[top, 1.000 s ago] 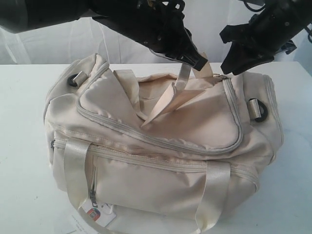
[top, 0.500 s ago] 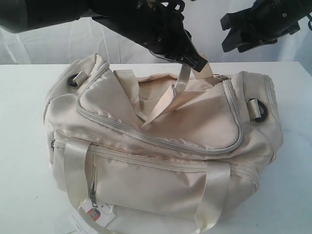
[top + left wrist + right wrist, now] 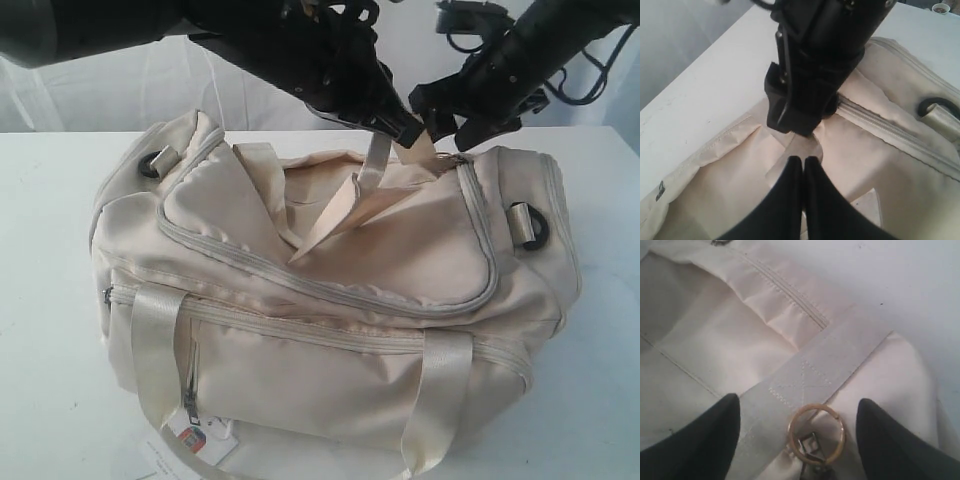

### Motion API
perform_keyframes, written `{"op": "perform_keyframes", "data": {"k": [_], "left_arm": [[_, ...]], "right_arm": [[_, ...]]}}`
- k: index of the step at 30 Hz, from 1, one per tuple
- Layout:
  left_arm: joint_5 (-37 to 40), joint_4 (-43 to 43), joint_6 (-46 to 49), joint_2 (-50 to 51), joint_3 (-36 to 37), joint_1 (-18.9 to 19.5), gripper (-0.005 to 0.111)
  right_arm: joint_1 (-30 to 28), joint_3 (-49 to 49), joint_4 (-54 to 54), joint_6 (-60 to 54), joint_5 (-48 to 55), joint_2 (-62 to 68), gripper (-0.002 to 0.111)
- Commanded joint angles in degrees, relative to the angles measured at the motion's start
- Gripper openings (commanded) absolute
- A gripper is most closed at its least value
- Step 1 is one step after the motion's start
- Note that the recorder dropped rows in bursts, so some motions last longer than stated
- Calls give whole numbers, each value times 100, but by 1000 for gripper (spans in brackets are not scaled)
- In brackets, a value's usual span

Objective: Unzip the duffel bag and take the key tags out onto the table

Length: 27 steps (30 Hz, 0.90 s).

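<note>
We count one duffel bag (image 3: 330,300) on the table (image 3: 50,300), two black strap rings (image 3: 158,163) and two grippers. The left gripper (image 3: 412,128) is pinched tight on the bag's raised rear handle. The right gripper (image 3: 455,118) is spread wide, holding nothing, just above the zipper's end. Only its wrist view shows the gold pull ring (image 3: 815,434) between the fingers.

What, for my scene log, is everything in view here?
duffel bag: one, cream, mid-table.
front handle: one, cream, hanging down the bag's front.
rear handle: one, cream, lifted above the bag.
strap rings: two, black, at the bag's ends.
hangtag: one, white, bag's front bottom.
metal ring: one, brass-coloured, on stitched webbing.
table: one, white, under the bag.
left tool: one, black, shut on the rear handle.
right tool: one, black, open astride the metal ring.
</note>
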Motion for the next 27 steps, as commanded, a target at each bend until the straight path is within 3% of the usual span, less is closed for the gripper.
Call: {"op": "perform_keyframes", "data": {"k": [1, 11, 17, 20, 22, 27], "left_arm": [[65, -75, -71, -35, 19, -25, 0], [65, -75, -56, -35, 19, -34, 0], [55, -75, -58, -35, 19, -34, 0], [55, -75, -58, -35, 19, -34, 0], [40, -75, -58, -35, 19, -34, 0], [40, -75, -58, -35, 19, -34, 0]], "right_arm": [[147, -220, -745, 472, 117, 196, 62], [180, -290, -931, 675, 481, 387, 56], [180, -290, -943, 686, 662, 412, 35], [180, -290, -951, 686, 580, 389, 10], [180, -290, -951, 688, 447, 279, 0], [180, -290, -951, 688, 145, -194, 0]]}}
